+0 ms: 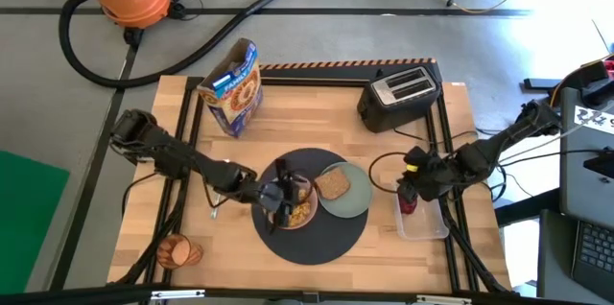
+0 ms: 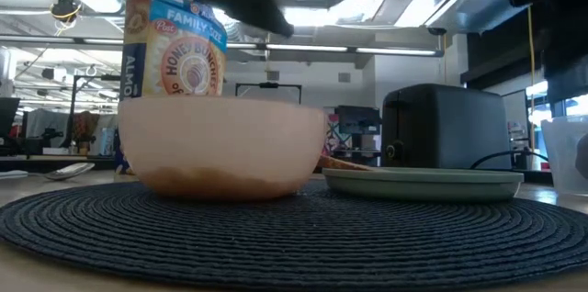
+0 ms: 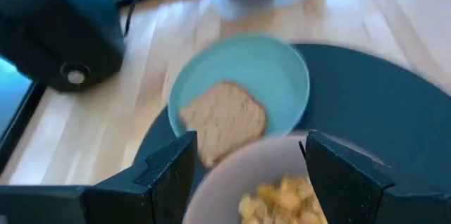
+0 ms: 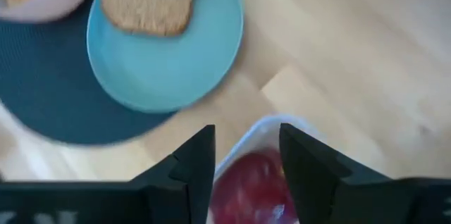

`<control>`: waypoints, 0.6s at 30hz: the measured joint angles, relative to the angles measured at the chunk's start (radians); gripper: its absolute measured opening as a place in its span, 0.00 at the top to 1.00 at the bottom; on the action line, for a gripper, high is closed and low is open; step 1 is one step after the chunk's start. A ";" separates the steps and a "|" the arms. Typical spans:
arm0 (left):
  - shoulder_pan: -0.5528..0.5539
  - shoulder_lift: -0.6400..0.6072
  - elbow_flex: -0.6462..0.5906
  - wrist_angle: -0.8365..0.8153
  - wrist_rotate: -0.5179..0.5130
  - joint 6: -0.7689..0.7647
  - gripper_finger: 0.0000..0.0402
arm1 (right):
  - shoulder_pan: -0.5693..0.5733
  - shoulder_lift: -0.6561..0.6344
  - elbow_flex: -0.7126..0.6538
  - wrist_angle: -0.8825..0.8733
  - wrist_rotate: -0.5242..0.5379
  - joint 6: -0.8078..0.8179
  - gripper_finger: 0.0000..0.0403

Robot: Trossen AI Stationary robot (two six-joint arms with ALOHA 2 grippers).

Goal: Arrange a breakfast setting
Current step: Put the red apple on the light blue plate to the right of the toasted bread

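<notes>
The pink bowl [image 1: 299,205] with cereal stands on the round dark-grey mat [image 1: 317,238]. The pale green plate [image 1: 350,199], half on the mat, carries the toast slice [image 1: 333,182]. My left gripper [image 3: 248,139] hangs open above the bowl [image 3: 282,182]. My right gripper [image 4: 246,131] is open over the red apple [image 4: 254,185], which lies in a clear container [image 1: 425,221] by the right edge. The metal spoon [image 1: 215,211] lies left of the mat. The orange cup [image 1: 179,249] lies on its side at the near left. My right gripper points down with one finger [image 4: 194,160] on each side of the apple's top; I cannot tell whether the fingers touch it. The apple sits in the container.
A black toaster [image 1: 400,96] stands at the far right, its cable running toward the right edge. A cereal box [image 1: 233,87] stands at the far left. Bare wood lies between them and along the near edge.
</notes>
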 joint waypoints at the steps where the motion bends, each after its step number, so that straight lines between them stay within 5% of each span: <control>1: -0.005 0.000 -0.008 -0.008 -0.006 0.000 0.38 | 0.005 0.000 0.000 -0.002 -0.026 0.006 0.62; 14: 0.073 0.000 -0.041 0.071 -0.017 -0.046 0.38 | 0.003 0.042 -0.066 -0.009 -0.327 0.089 0.50; 18: 0.076 0.000 -0.041 0.062 -0.015 -0.092 0.38 | 0.008 0.052 -0.068 -0.054 -0.331 0.156 0.50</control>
